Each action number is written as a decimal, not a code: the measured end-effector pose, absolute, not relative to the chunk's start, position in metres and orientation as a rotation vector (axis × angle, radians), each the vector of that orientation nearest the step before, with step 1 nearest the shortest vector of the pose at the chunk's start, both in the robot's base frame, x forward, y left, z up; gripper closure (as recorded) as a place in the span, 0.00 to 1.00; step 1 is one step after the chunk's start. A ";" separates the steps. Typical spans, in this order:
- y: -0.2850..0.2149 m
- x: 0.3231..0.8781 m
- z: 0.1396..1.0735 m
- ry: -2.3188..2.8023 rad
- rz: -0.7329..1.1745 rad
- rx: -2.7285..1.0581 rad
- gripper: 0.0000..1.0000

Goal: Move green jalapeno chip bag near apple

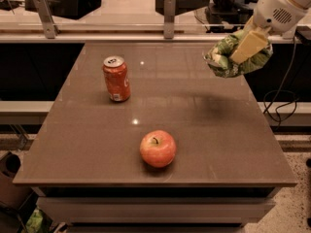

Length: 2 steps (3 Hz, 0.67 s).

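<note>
The green jalapeno chip bag [224, 55] is crumpled and held in the air above the table's far right part. My gripper [243, 50] is shut on the green jalapeno chip bag; a yellowish finger lies across the bag's front. The arm comes in from the upper right corner. The apple [158, 148], red-orange with a dark stem, sits on the table near the front middle, well to the left of and nearer than the bag.
An orange soda can [116, 78] stands upright on the left part of the brown table [87, 144]. A rail with metal posts [169, 14] runs behind the table. Cables hang at the right side.
</note>
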<state>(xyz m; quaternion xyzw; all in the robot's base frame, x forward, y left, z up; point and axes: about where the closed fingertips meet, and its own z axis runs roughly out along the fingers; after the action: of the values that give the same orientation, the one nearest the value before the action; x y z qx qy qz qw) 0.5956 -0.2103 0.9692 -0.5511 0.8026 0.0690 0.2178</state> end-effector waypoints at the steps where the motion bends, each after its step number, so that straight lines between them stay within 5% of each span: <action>1: -0.204 0.559 0.958 2.257 0.206 -1.519 1.00; 2: -0.200 0.522 0.945 2.287 0.217 -1.483 1.00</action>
<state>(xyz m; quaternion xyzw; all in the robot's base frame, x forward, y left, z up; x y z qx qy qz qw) 0.5225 -0.2002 0.9453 -0.5311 0.8191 0.0779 0.2021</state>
